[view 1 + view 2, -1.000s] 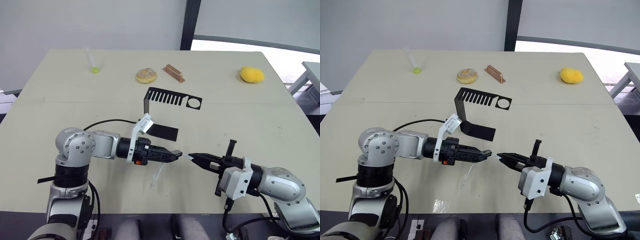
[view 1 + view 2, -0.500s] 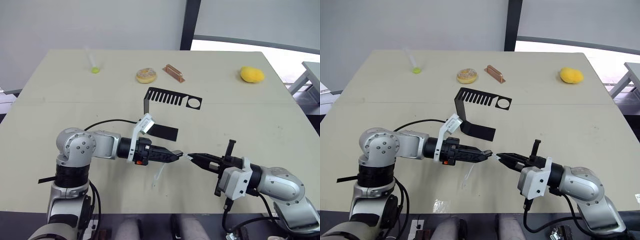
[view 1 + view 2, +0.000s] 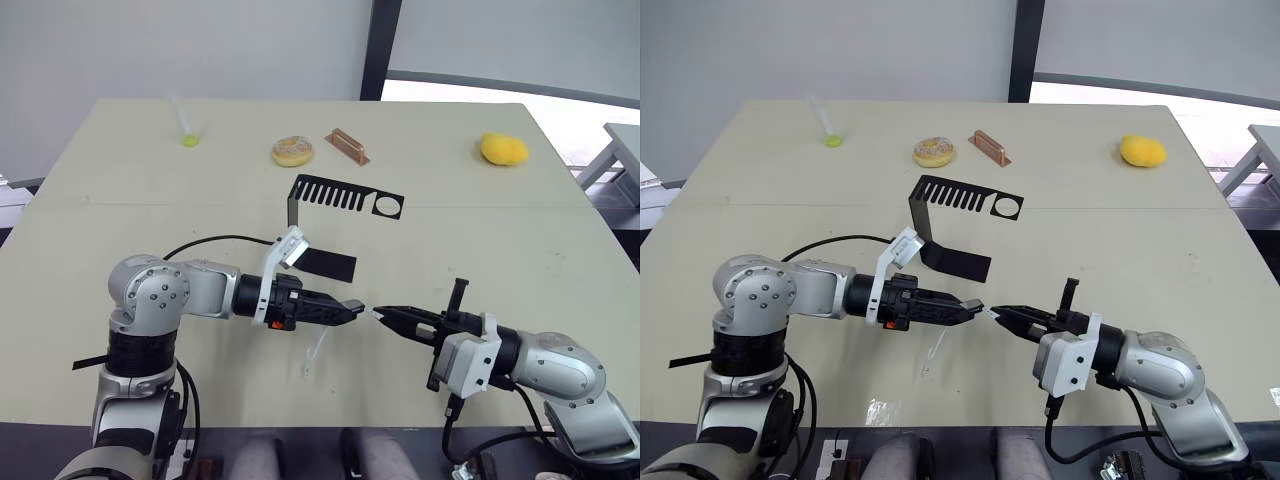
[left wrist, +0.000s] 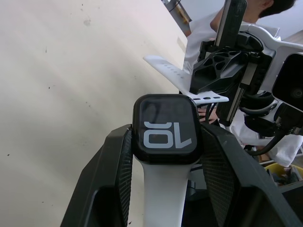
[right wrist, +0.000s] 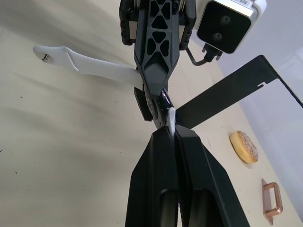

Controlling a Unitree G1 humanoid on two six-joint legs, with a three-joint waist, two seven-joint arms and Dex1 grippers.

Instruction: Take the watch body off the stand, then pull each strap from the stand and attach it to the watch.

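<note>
Above the table [image 3: 560,250], the watch body [image 4: 165,128] is clamped by the left gripper [image 3: 352,308], arm level. One strap [image 5: 171,117] is pinched in the right gripper [image 3: 378,312], tip to tip with the left.

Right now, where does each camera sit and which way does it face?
Head stereo pair: above, looking down the table; both arms, left gripper meeting right gripper.
Left wrist: along its fingers clamping the watch body, a strap already on it, facing the right gripper.
Right wrist: along shut fingers pinching the second strap, facing the left gripper.
Shared: both wrist views show the opposite gripper.
</note>
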